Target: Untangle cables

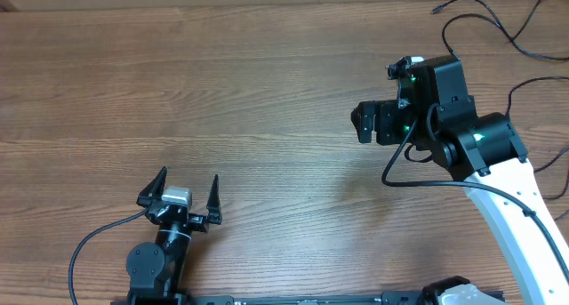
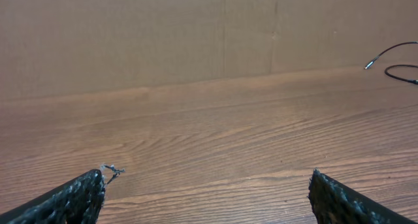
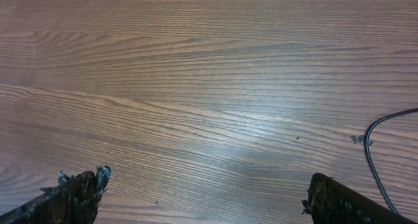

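Currently approach step; nothing gripped yet. Cables lie at table's 1 o'clock corner. Left tool and right tool spread wide, empty. Your next move likely: send right tool to 1 o'clock, pinch one strand.

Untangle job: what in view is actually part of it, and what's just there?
Part of the job:
- cables, far right corner
- left hand, open
- right hand, open

Just there:
- table
- right arm's own thick cable
- cardboard wall
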Controlling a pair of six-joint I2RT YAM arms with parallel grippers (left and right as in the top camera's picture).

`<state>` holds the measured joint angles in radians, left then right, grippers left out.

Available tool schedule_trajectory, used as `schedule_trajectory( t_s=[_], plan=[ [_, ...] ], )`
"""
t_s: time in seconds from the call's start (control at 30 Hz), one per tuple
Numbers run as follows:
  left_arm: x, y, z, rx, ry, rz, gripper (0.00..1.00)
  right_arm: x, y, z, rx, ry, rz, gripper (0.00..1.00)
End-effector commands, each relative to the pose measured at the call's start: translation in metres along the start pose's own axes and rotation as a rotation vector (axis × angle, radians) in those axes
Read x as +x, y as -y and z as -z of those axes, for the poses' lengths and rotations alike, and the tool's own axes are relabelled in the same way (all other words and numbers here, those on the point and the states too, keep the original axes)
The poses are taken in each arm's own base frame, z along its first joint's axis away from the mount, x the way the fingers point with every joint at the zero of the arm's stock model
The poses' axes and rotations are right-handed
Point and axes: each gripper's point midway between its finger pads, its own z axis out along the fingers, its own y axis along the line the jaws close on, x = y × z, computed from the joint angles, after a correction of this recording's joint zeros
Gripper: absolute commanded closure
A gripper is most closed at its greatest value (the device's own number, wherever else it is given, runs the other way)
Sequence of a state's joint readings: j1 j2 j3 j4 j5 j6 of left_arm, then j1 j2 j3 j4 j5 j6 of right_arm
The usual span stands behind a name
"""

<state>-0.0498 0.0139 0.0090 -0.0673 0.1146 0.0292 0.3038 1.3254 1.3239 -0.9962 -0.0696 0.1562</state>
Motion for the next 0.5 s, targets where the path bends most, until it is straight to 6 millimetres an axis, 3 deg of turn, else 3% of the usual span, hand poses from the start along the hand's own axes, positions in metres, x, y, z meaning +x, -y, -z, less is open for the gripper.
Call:
schedule_trajectory(
  t_s=[0.0,0.47],
  plan=[
    [0.001,-0.005,0.000,-0.024,0.002,-0.001,0.00,-0.004,-0.001,0.002,0.007,0.014,0.009,0.00],
    [0.001,-0.005,0.000,-0.024,0.002,-0.001,0.01,-0.004,0.001,0.017,0.014,0.042,0.011,0.00]
  ],
)
